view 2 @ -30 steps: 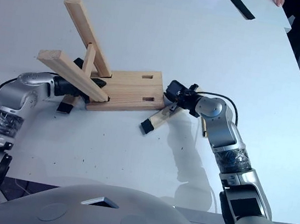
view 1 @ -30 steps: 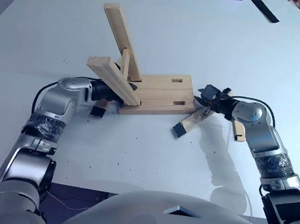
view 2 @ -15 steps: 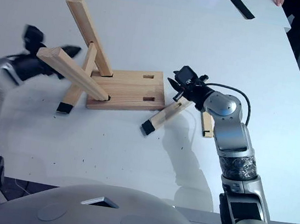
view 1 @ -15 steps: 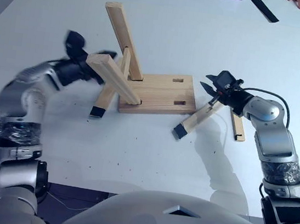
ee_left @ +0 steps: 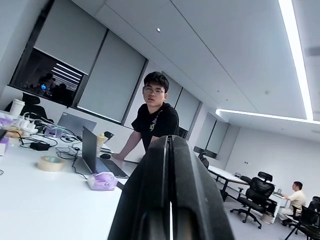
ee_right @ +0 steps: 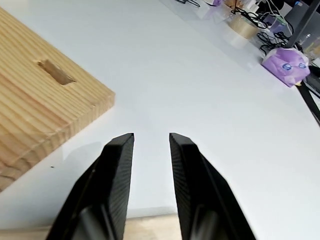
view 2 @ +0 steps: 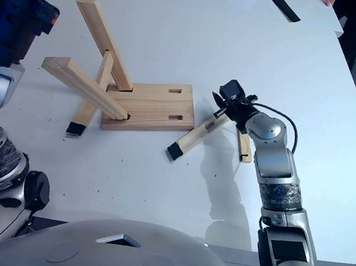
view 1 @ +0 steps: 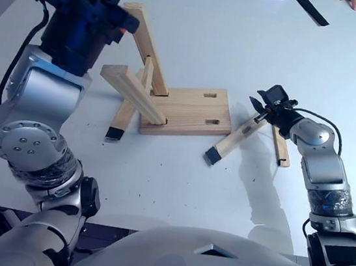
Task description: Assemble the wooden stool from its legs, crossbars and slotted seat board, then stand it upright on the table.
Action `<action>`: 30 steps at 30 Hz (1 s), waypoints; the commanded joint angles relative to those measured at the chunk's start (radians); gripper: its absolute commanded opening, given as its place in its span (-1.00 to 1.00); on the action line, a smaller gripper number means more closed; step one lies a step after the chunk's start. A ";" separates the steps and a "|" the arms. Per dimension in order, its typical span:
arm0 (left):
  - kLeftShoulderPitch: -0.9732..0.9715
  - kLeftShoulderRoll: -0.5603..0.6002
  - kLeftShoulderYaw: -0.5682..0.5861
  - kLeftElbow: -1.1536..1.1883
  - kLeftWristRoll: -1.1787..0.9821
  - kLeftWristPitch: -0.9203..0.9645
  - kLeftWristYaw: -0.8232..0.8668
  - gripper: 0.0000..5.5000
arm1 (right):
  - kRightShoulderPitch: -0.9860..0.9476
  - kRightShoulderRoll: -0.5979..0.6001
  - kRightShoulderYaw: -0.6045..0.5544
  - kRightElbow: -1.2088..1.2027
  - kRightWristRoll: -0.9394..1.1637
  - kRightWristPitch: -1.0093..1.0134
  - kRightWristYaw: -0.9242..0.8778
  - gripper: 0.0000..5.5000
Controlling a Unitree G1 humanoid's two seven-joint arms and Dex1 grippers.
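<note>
The loose stool leg (view 1: 232, 142) was seen lying just beside the right end effector (view 1: 257, 108), narrowly parted and empty, its long axis slanting toward the robot's left

One seat board (view 1: 187, 111) has two open slots: far slot (view 1: 210, 96), near slot (view 1: 212, 121). There are six wooden sticks. Two plain ones stand in the board: long leg (view 1: 146, 49), low leg (view 1: 125, 85). Two are black-tipped: leaning stick (view 1: 125, 114), loose stick (view 1: 233, 140). Two are thin crossbars (view 1: 281, 150). All sit on one table (view 1: 253, 58).
</note>
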 commanded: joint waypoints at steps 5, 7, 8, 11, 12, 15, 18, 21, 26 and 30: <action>-0.073 0.207 0.010 0.025 -0.090 -0.008 -0.045 -1.00 | -0.024 -0.006 -0.006 0.034 -0.001 -0.036 -0.011 -0.53; -0.077 0.217 0.016 0.005 -0.133 -0.037 -0.076 -1.00 | -0.020 0.000 -0.006 0.033 0.001 -0.034 -0.016 -0.53; -0.062 0.226 0.015 -0.001 -0.158 -0.039 -0.061 -1.00 | -0.018 0.002 -0.004 0.030 0.002 -0.031 -0.017 -0.53; 0.083 0.298 -0.085 0.046 -0.130 0.083 0.026 -1.00 | -0.011 0.002 -0.001 0.024 0.007 -0.023 -0.012 -0.53; 0.158 0.321 -0.116 0.051 -0.113 0.123 0.014 -1.00 | -0.014 0.001 -0.001 0.026 0.008 -0.020 -0.010 -0.53; 0.316 0.373 -0.190 0.063 -0.007 0.195 -0.019 -1.00 | -0.027 -0.002 0.000 0.037 0.005 -0.017 -0.005 -0.53; 0.343 0.357 -0.223 0.083 0.068 0.164 -0.031 -1.00 | -0.038 0.003 0.001 0.036 0.010 -0.011 -0.003 -0.53; 0.308 0.317 -0.197 0.061 0.028 0.103 -0.042 -1.00 | -0.027 0.004 0.004 0.026 0.013 -0.007 0.002 -0.53; 0.196 0.288 -0.106 0.078 -0.057 -0.001 -0.052 -1.00 | -0.002 0.008 0.008 0.011 0.010 -0.001 -0.001 -0.53; 0.021 0.284 0.009 0.119 -0.140 -0.124 -0.058 -1.00 | 0.006 0.013 0.009 0.005 0.010 0.000 -0.004 -0.53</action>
